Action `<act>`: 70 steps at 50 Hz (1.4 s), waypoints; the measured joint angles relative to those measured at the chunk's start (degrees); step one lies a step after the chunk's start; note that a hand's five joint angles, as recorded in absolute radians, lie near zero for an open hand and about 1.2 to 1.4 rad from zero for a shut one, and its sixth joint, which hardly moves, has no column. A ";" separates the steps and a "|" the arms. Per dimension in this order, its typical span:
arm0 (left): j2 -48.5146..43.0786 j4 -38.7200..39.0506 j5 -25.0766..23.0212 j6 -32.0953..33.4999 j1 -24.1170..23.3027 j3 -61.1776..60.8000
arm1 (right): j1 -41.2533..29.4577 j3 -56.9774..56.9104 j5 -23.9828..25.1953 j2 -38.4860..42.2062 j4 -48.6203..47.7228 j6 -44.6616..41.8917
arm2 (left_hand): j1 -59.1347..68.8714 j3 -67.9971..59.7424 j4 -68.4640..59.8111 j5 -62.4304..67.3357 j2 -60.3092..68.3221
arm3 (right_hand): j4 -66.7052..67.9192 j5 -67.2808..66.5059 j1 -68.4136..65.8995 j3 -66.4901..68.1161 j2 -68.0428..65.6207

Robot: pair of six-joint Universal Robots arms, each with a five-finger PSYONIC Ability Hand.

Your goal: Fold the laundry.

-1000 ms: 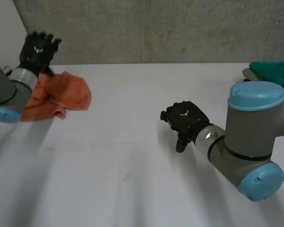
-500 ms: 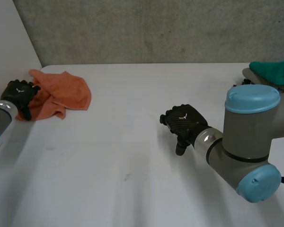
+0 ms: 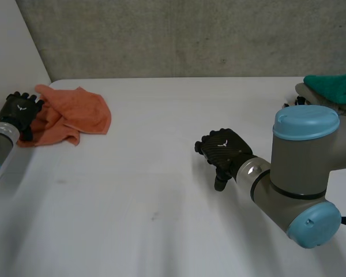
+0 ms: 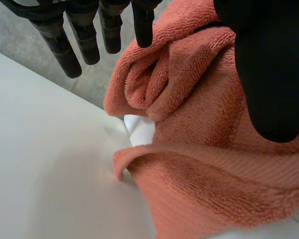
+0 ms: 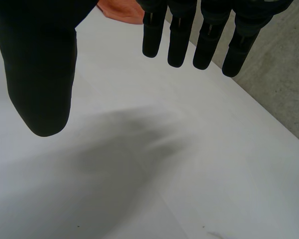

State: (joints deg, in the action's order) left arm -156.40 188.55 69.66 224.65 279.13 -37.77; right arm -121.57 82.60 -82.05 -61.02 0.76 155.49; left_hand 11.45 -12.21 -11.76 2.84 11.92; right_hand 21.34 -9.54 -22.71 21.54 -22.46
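Well, before a grey concrete wall [image 3: 190,34], the white table [image 3: 161,196] bears a crumpled orange towel [image 3: 75,115] at its far left corner, the left hand [image 3: 20,109] over it and the right hand [image 3: 225,149] mid-table both straight-fingered, empty.

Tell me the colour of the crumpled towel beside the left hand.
Orange: the towel is plain terry, no pattern. The left wrist view shows it best.

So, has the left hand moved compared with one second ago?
Yes. The left hand has come down from above the far edge of the crumpled orange terry towel to its left edge, nearer the robot.
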 measured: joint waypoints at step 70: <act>35.55 9.24 -2.11 -27.15 -18.79 -18.34 | 2.57 -1.03 -0.82 -2.05 -0.40 0.25 | 52.30 -56.27 -56.97 52.64 56.59 | -0.07 0.22 0.08 -0.03 0.00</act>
State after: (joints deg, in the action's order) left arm -120.85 197.78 67.55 197.50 260.33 -56.12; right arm -118.99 81.57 -82.87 -63.07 0.36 155.75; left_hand 63.75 -68.48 -68.73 55.47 68.51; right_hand 21.26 -9.32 -22.62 21.52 -22.46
